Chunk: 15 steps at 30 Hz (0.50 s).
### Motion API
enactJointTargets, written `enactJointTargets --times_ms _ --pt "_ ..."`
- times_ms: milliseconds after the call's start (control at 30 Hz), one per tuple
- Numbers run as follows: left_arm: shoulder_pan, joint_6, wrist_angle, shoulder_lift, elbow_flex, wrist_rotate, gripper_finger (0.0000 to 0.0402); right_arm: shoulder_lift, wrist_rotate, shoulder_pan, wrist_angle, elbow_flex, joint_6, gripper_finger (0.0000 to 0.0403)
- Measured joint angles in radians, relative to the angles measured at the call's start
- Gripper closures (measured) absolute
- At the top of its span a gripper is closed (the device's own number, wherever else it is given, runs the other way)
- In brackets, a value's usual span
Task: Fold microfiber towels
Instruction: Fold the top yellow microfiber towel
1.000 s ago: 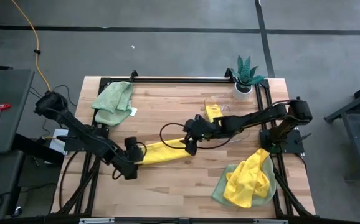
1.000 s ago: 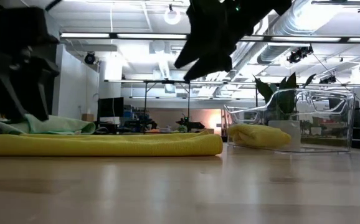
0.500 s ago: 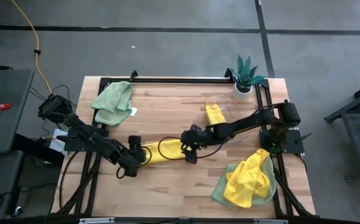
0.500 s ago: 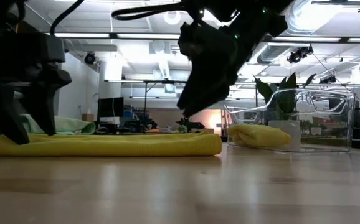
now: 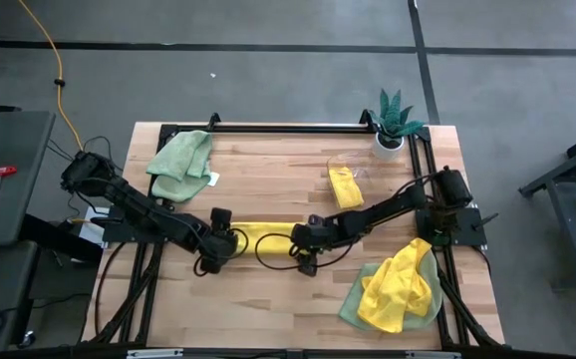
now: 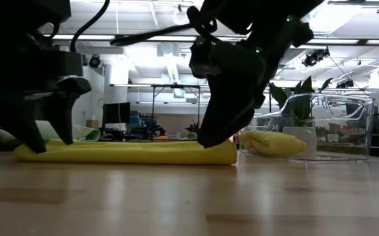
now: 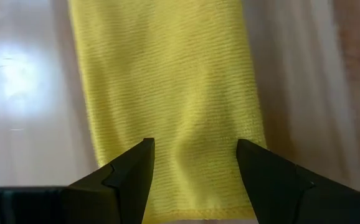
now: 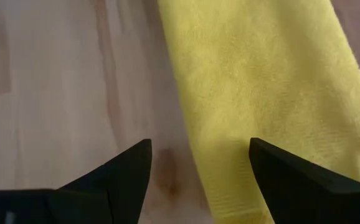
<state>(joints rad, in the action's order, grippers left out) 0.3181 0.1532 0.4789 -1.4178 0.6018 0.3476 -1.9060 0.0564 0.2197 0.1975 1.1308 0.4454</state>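
Two grippers meet at one folded yellow towel [image 5: 264,235] near the middle of the table [image 5: 268,170] in my high view. My left gripper [image 5: 220,242] sits at the strip's nine o'clock end, my right gripper [image 5: 304,243] at its three o'clock end. A sage green towel [image 5: 180,163] lies toward eleven o'clock, another folded yellow towel [image 5: 346,185] lies inside a clear bin [image 5: 353,172] toward one o'clock beside a potted plant [image 5: 394,120], and a crumpled yellow towel on a green one [image 5: 398,288] sits at five o'clock.

Low view: the yellow strip [image 6: 127,152] lies flat on the wood, the left gripper [image 6: 42,124] standing over one end and the right gripper [image 6: 225,98] angled down over the other. The clear bin [image 6: 307,124] stands behind with yellow cloth inside.

Left wrist view: I see my fingers [image 7: 127,177] spread wide, released, straddling the towel's end [image 7: 167,93], nothing pinched.

Right wrist view: my fingers [image 8: 292,174] are equally released; one sits over the towel's corner [image 8: 261,81], the other over bare wood.
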Motion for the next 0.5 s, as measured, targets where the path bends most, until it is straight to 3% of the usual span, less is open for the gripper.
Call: enactJointTargets --times_ms 267,500 --pt "0.031 0.062 0.033 0.027 0.000 -0.083 0.0186 0.007 0.003 0.031 0.032 0.000 0.003 0.0142" --pt "0.036 0.103 0.092 0.210 0.000 -0.082 0.0186 0.050 0.073 0.016 0.087 0.052 -0.048 0.0142"
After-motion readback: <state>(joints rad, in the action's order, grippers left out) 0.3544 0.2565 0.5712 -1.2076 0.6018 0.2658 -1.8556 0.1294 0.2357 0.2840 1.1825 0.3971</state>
